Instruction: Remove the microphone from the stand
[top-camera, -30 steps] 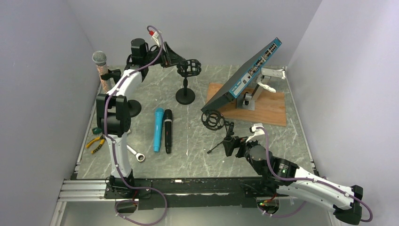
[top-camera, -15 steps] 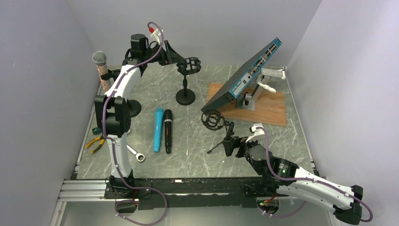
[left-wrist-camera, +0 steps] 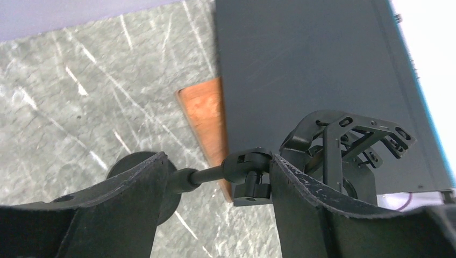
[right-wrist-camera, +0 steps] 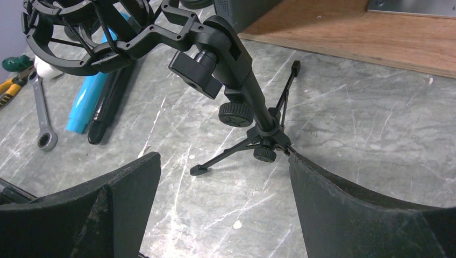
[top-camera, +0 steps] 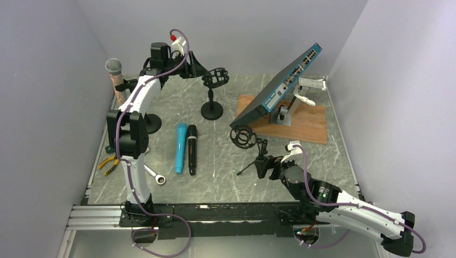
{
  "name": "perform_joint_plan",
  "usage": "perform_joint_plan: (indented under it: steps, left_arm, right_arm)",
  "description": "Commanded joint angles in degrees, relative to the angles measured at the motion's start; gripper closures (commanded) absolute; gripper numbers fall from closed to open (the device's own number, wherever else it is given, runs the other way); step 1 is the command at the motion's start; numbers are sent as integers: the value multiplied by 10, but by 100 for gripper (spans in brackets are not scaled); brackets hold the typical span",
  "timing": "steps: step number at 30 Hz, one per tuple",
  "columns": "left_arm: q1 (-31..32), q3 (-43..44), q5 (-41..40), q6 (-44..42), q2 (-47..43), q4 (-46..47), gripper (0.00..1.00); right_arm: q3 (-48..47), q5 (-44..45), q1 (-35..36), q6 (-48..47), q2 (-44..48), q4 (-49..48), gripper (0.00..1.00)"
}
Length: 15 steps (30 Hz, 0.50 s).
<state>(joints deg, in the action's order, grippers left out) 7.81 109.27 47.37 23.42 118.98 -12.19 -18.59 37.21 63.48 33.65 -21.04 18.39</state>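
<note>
A microphone (top-camera: 114, 73) with a silver grille and speckled pink body stands upright in a clip stand at the far left; the left arm hides part of its round base (top-camera: 153, 123). My left gripper (top-camera: 200, 69) is away from it, at the empty shock-mount stand (top-camera: 215, 78). In the left wrist view its jaws (left-wrist-camera: 218, 161) are open and straddle the stand's swivel joint (left-wrist-camera: 253, 161), with the right finger touching the joint. My right gripper (right-wrist-camera: 223, 161) is open and holds nothing, just in front of the empty tripod stand (right-wrist-camera: 258, 129).
A blue microphone (top-camera: 180, 148) and a black one (top-camera: 191, 149) lie side by side mid-table. A network switch (top-camera: 285, 80) leans on a bracket over a wooden board (top-camera: 304, 126). Pliers (top-camera: 109, 163) and a wrench (top-camera: 156, 176) lie at the left front.
The left gripper's jaws have narrowed around the shock-mount stand's joint, and the left arm has shifted slightly. The right arm has not moved.
</note>
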Motion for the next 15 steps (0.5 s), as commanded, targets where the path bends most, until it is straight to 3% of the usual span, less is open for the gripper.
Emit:
perform_joint_plan:
  steps: [1,9,15]
  left_arm:
    - [-3,-59,-139,-91,46,-101,29]
    - [-2,-98,-164,-78,57,-77,29]
    - [-2,-42,-170,-90,44,-123,22]
  right_arm:
    - [-14,4,2,1,1,-16,9]
    - [-12,3,2,0,5,-18,9]
    - [-14,2,2,-2,-2,-20,9]
